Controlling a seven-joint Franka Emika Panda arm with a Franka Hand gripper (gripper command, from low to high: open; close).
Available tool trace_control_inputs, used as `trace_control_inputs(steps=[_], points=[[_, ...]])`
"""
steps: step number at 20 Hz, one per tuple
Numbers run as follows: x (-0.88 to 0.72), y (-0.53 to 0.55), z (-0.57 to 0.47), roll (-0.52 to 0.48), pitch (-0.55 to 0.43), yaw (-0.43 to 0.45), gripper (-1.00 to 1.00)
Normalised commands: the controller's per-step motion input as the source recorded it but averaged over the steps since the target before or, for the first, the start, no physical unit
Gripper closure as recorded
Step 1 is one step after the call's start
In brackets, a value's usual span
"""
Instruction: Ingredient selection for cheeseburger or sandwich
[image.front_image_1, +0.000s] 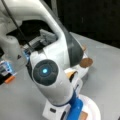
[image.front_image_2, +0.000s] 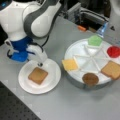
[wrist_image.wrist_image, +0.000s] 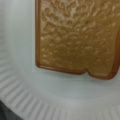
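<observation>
A tan bread slice (image.front_image_2: 38, 75) lies flat on the round white paper plate (image.front_image_2: 52, 75); nothing is stacked on it. My gripper (image.front_image_2: 40, 64) hangs just over the slice's far edge, tips pointing down. The wrist view is filled by the same bread slice (wrist_image.wrist_image: 75, 37) on the plate (wrist_image.wrist_image: 62, 95), and no fingers show there. The other ingredients sit in a divided round tray (image.front_image_2: 75, 82): yellow cheese (image.front_image_2: 70, 64), brown patty (image.front_image_2: 90, 78), a second bread slice (image.front_image_2: 112, 70), red tomato (image.front_image_2: 113, 51) and green lettuce (image.front_image_2: 95, 40). The patty (image.front_image_1: 86, 62) also shows past my arm.
My arm's white and blue body (image.front_image_2: 22, 27) stands at a front view's top left, beside the plate. An orange object (image.front_image_2: 81, 28) and dark equipment lie beyond the tray. The plate's rim (image.front_image_1: 96, 110) peeks out under my arm.
</observation>
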Motion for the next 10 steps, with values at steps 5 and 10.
trace_control_inputs(steps=[5, 10], points=[[-0.36, 0.45, 0.21, -0.363, -0.057, -0.111, -1.0], [-0.43, 0.5, 0.17, -0.361, 0.017, -0.086, -1.0]])
